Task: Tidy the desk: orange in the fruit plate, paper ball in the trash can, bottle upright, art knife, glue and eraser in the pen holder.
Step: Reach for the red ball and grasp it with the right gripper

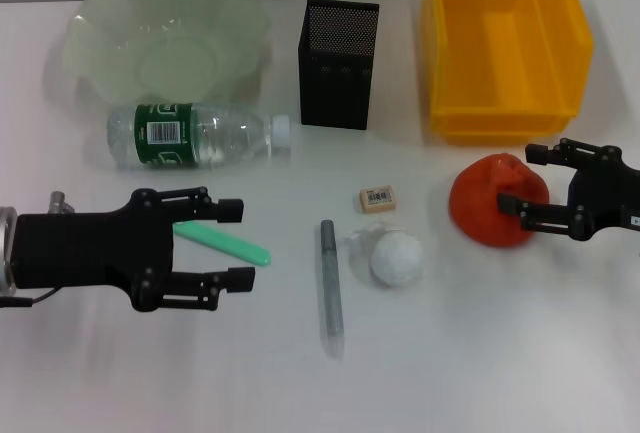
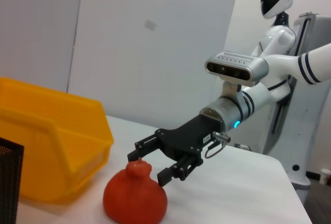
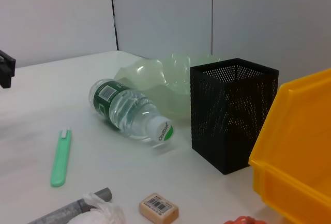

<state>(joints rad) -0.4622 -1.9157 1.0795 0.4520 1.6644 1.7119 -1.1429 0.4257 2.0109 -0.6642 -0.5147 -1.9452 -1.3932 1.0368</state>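
white desk (image 1: 520, 353): right gripper (image 1: 520, 178) wide, straddling orange (image 1: 490, 203).

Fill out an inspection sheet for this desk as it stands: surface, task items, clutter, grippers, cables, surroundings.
Surface: white table, no spills seen.
Orange: on the table, not in the fruit plate.
Paper ball: on the table, outside the trash can.
Bottle: lying on its side.
Eraser: on the table, outside the pen holder.
Green knife and grey glue stick: flat on the table.
Clutter: nothing seen.
Left gripper: open, well above the green knife.
Right gripper: open, straddling the orange.
Cables: short loop at the right wrist.
Surroundings: white wall panels.
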